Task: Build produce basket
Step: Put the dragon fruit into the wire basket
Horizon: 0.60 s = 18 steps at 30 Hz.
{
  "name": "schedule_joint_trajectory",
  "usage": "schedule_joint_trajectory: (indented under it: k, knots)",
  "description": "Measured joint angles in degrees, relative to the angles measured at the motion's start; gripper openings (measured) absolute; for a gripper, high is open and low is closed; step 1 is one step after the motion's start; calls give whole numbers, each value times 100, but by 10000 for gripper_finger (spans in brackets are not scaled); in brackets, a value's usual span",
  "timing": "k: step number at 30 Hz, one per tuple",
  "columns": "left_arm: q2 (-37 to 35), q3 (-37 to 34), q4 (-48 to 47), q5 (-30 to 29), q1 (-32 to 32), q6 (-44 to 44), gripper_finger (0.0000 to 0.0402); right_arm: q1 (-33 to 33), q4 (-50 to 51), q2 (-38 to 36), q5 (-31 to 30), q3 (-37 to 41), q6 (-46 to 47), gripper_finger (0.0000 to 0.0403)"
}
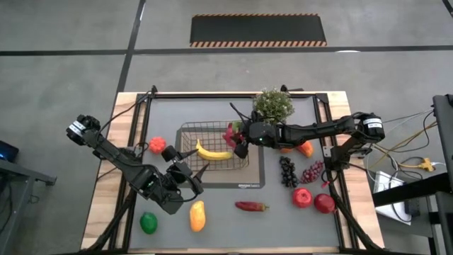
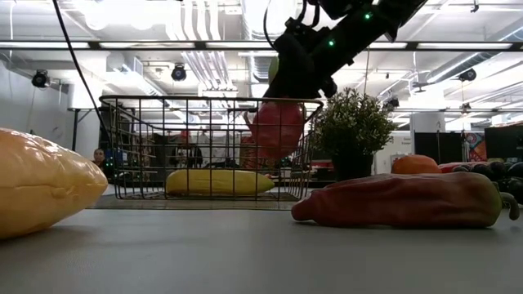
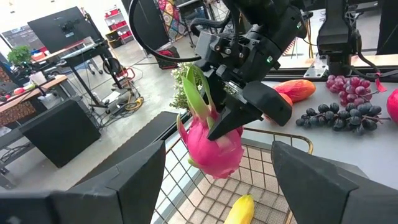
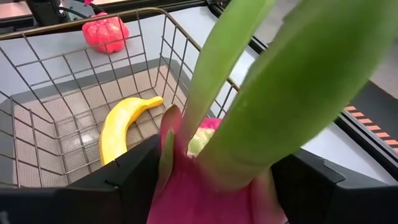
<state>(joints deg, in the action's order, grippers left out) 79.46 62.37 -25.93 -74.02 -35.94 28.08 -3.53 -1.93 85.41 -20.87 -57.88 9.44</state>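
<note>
Step in hand: placing the dragon fruit (image 3: 214, 146) into the basket (image 1: 185, 164). The basket sits at the centre of the worktop (image 1: 212, 212), with a banana (image 1: 214, 153) already on its floor. The right claw (image 1: 236, 140) hangs over the basket's 3 o'clock edge, its fingers flanking the fruit; they still grip it. The left claw (image 1: 191, 176) waits part open at the basket's 7 o'clock. The next move calls for full release and a straight lift clear of the rim.

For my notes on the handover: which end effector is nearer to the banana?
The right end effector: it is over the basket beside the banana, at the dragon fruit. The left end effector waits outside the basket's near rim.
</note>
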Motion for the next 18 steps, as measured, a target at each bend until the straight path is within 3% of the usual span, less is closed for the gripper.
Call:
schedule_joint_trajectory:
  k: [8,15,18]
  knots:
    - [0,0,0,2,0,4,274,0,-4,0,-15,1,43,274]
    - [0,0,2,2,0,4,274,0,0,0,-15,1,179,245]
    - [0,0,2,2,0,4,274,0,-2,0,-15,2,236,256]
